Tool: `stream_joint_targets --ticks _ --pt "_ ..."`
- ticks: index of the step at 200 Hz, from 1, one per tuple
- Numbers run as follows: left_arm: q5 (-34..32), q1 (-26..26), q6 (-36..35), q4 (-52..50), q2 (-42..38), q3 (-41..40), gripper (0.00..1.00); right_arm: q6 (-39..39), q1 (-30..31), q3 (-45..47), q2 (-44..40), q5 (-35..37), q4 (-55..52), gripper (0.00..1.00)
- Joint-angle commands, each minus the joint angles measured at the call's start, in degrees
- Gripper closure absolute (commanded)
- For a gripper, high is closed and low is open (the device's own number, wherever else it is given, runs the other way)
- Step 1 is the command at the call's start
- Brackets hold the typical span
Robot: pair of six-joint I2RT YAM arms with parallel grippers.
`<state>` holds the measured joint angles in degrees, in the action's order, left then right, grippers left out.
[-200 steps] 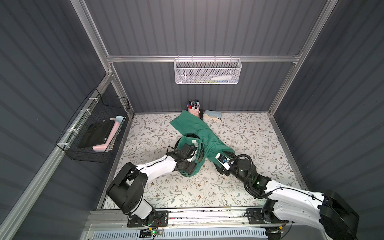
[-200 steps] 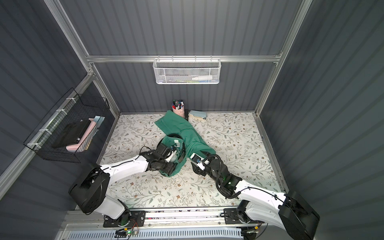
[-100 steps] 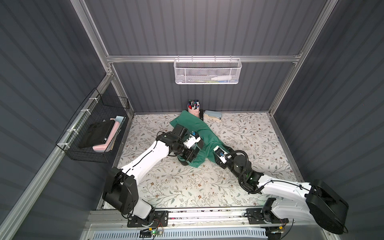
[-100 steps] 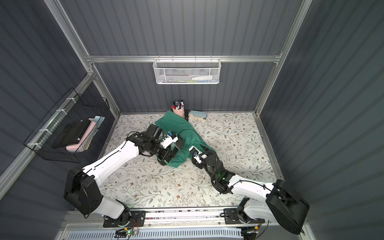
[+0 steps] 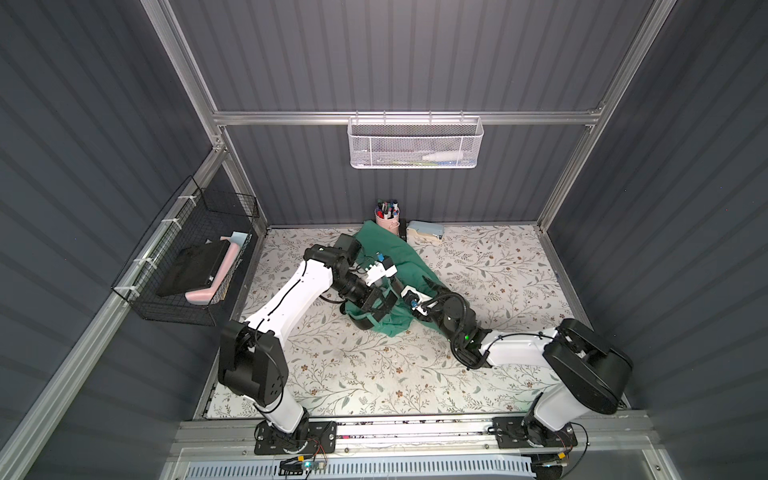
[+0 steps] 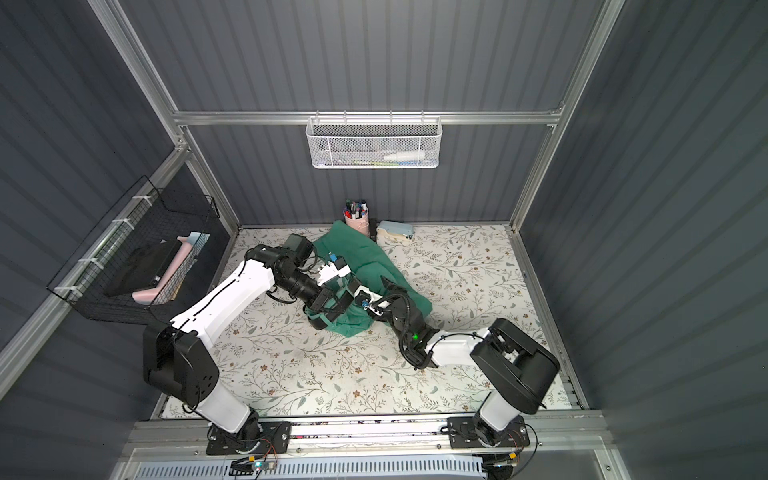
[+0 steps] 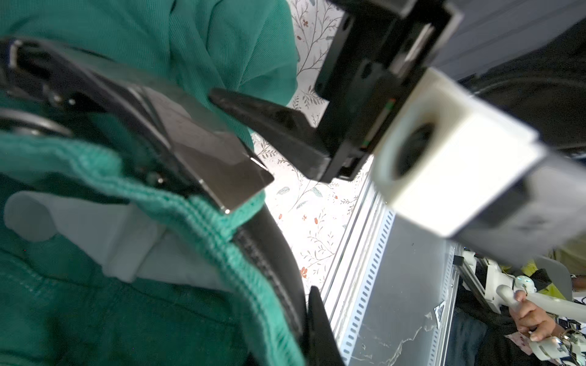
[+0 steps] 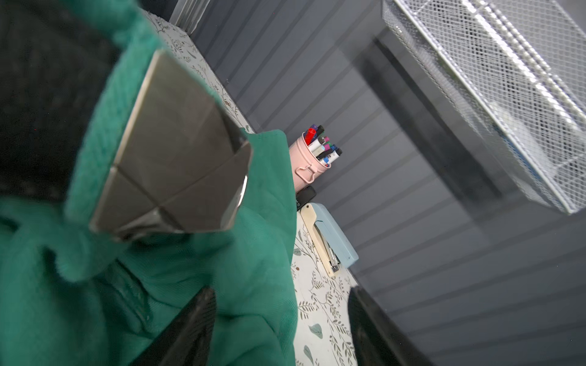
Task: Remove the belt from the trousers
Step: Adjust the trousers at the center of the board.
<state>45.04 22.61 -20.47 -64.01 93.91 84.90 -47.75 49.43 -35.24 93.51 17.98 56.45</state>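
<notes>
Plainly the belt (image 7: pixel 272 253) runs along the waistband (image 7: pixel 203 218) of the trousers (image 5: pixel 409 259), its buckle (image 7: pixel 203 149) bare against the green cloth, in the middle of the worktop (image 5: pixel 374 374). Left claw (image 7: pixel 312 301) is pressed together at that waistband, touching the strap; it pinches the strap and the waistband together. Right claw (image 8: pixel 279 291) stands spread, just beside the buckle.

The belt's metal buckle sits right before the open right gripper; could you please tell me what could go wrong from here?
1. The shut left gripper seems to pinch the narrow black leather-like belt together with the waistband of the soft green cloth trousers, so pulling may drag them along.
2. Green cloth bunches against the belt's dull metal buckle; the open right gripper might catch cloth instead.
3. Both grippers sit very close and could collide.
</notes>
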Motion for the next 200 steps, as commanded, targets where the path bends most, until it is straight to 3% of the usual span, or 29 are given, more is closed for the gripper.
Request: stream_joint_targets --ticks 1,40,59,105,149,161,182,200 --pt "6.2 -1.4 -3.3 -4.3 -0.4 3.4 1.0 -3.6 -0.2 -2.9 3.3 -1.3 8.2 0.32" --pt "7.6 -2.5 -5.6 -7.7 1.5 6.9 1.0 -3.2 -0.6 -7.5 9.0 -2.2 14.0 0.36" --pt "7.7 -2.8 -6.0 -8.1 2.1 8.0 1.0 -0.8 -1.4 -9.2 9.6 -6.3 13.3 0.36" --pt "7.8 -4.1 -6.2 -7.6 1.8 8.5 1.0 7.7 -3.2 -13.4 4.9 -24.3 -5.8 0.3" --pt "9.0 -4.7 -6.2 -6.5 1.4 7.3 1.0 8.4 -3.4 -15.3 4.5 -31.2 -11.5 0.27" --pt "9.6 -4.7 -6.3 -6.3 1.1 7.3 1.0 9.3 -3.5 -16.0 5.7 -31.1 -11.6 0.29" --pt "10.4 -4.7 -6.7 -6.0 0.5 7.0 1.0 13.3 -5.0 -16.7 8.8 -30.4 -6.4 0.43" --pt "11.9 -4.7 -8.5 -6.3 -0.5 6.2 1.0 17.5 -7.3 -17.3 11.2 -34.9 0.1 0.51"
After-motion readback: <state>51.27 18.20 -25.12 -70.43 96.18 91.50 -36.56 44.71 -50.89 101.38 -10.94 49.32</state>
